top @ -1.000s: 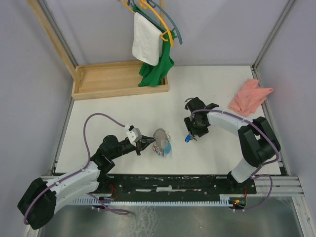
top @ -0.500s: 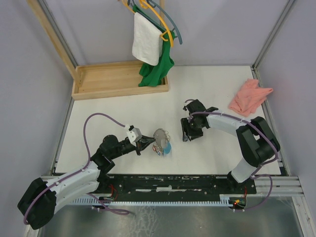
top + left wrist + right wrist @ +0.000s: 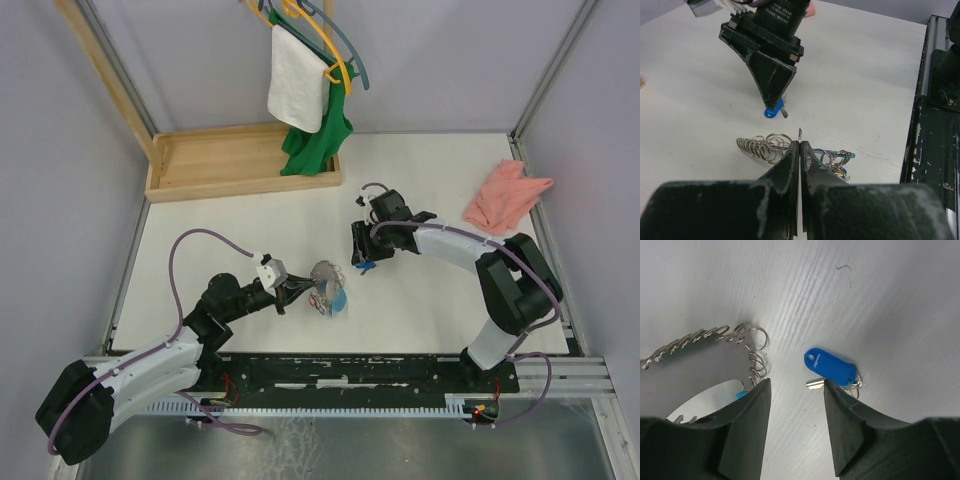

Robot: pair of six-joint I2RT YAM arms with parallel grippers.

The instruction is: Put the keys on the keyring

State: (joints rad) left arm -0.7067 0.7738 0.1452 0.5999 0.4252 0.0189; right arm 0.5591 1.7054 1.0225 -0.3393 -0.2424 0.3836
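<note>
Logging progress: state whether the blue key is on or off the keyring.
Off: the blue key lies on the table, apart from the keyring.

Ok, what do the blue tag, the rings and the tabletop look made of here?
The blue tag looks like glossy moulded plastic: uniform colour with soft highlights. The rings: thin polished metal wire, silvery with bright glints. The tabletop: probably white painted or laminated board, matt with fine streaked grain; can't tell which.

The blue-tagged key (image 3: pixel 832 367) lies flat, its small metal blade poking out beside the tag. It is apart from the keyring (image 3: pixel 765 145), a tangled string of silver rings. My left gripper (image 3: pixel 800 145) pinches one ring upright.
</note>
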